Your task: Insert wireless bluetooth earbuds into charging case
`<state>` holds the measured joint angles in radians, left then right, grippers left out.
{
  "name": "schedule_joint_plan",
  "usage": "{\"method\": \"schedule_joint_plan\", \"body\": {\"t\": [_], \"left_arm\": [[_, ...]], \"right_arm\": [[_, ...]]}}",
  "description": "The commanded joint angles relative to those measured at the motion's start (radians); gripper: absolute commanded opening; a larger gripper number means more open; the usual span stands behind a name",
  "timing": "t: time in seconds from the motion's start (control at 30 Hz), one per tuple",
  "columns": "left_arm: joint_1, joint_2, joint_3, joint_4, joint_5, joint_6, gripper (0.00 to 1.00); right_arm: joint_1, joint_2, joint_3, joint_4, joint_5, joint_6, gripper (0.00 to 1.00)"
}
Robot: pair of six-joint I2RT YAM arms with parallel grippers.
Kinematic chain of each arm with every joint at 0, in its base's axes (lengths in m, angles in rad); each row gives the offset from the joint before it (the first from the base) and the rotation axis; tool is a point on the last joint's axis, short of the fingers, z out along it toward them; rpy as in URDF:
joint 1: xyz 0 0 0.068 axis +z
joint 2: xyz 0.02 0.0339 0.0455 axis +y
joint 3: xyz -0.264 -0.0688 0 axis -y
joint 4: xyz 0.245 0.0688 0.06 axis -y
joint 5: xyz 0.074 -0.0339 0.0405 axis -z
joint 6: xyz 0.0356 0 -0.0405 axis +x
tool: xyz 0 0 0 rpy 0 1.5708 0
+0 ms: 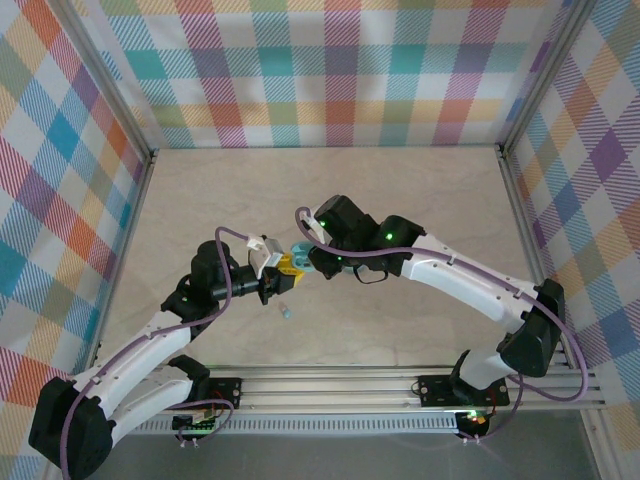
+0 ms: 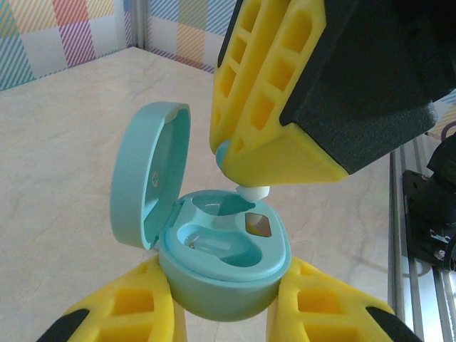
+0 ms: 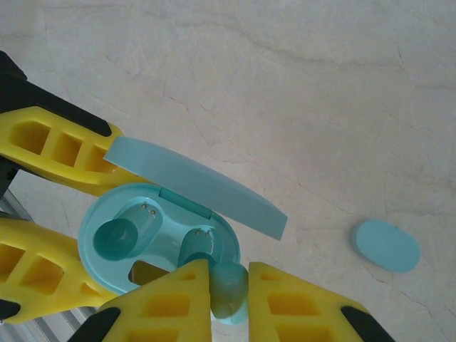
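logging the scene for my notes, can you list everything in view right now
charging case: one, teal, lid open, held up off the table
earbuds: two, one teal with a white tip, just above the open case
other earbud: light blue, lying flat on the table, apart from the case
table: one, beige marble look
walls: multicoloured plaid, around the table
left tool: yellow fingers, shut on the case's base
right tool: yellow fingers, shut on one earbud

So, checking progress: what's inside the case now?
One well of the case looks empty, a brown patch beside it. The earbud in the right hand hangs over the other well, partly hiding it.
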<state>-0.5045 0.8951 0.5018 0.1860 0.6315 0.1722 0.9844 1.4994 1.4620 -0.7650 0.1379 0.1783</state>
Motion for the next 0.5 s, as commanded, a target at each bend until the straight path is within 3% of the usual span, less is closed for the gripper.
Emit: {"method": "schedule_joint_plan", "body": {"t": [0.0, 0.47], "left_arm": [[-0.014, -0.004, 0.03, 0.02, 0.025, -0.011, 0.06], [-0.014, -0.007, 0.035, 0.013, 0.026, -0.011, 0.06]], "right_arm": [[0.015, 0.008, -0.014, 0.029, 0.011, 0.01, 0.16], [0.017, 0.029, -0.015, 0.015, -0.001, 0.009, 0.21]]}}
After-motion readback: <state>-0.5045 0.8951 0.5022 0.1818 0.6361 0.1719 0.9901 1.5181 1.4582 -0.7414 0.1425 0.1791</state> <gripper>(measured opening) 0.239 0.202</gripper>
